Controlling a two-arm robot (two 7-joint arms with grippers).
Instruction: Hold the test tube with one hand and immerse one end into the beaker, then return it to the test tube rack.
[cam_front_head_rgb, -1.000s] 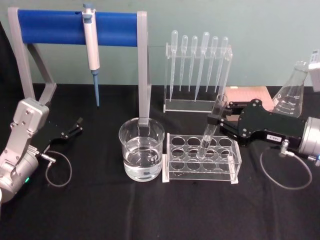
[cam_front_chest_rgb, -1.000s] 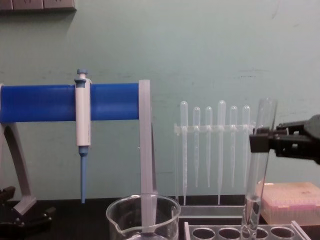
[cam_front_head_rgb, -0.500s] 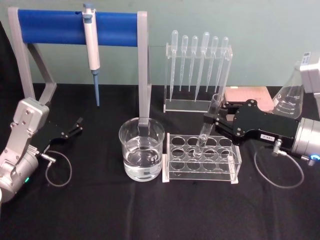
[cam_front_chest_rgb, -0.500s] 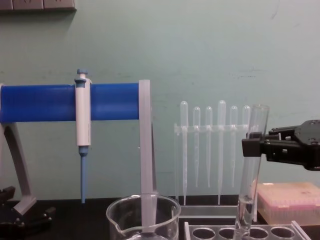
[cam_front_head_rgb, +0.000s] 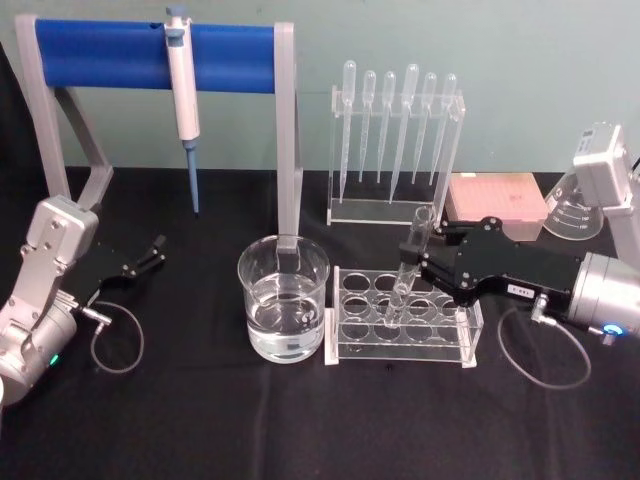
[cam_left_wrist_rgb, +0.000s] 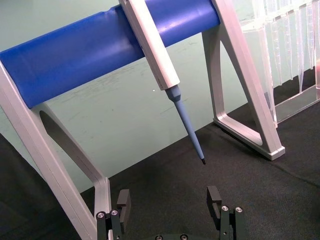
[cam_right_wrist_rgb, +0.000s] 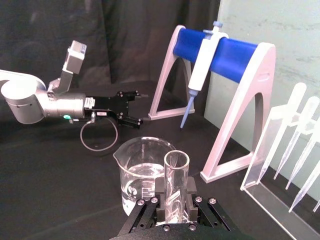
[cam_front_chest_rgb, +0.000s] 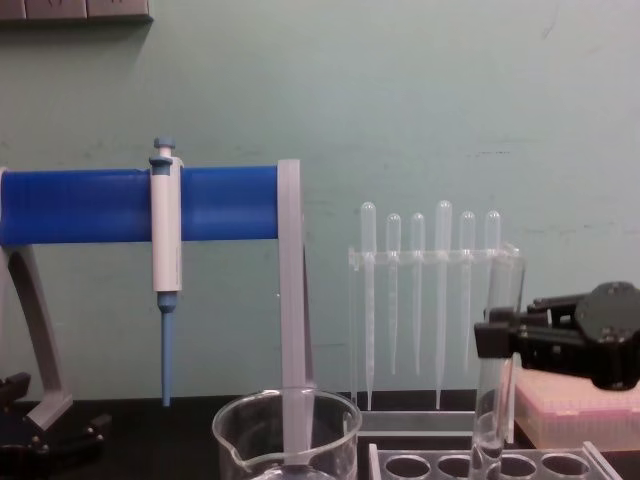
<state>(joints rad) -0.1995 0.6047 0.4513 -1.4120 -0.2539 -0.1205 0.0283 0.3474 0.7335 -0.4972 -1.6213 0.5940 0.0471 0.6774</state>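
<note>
Test tube (cam_front_head_rgb: 411, 262) stands nearly upright with its lower end inside a hole of the clear rack (cam_front_head_rgb: 403, 315), and I see my right gripper (cam_front_head_rgb: 418, 252) clamped on its upper part. Just to the left of the rack is the beaker (cam_front_head_rgb: 283, 311) with water. My left gripper (cam_front_head_rgb: 153, 252) rests on the black table (cam_front_head_rgb: 200, 420) far at the left, fingers apart.

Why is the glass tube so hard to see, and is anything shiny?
Head view: the test tube in the right pincer is see-through, so it blends into the tube rack; the water in the beaker glints. Chest view: the tube fades against the pale wall. Right wrist view: its rim shows clearly.
</note>
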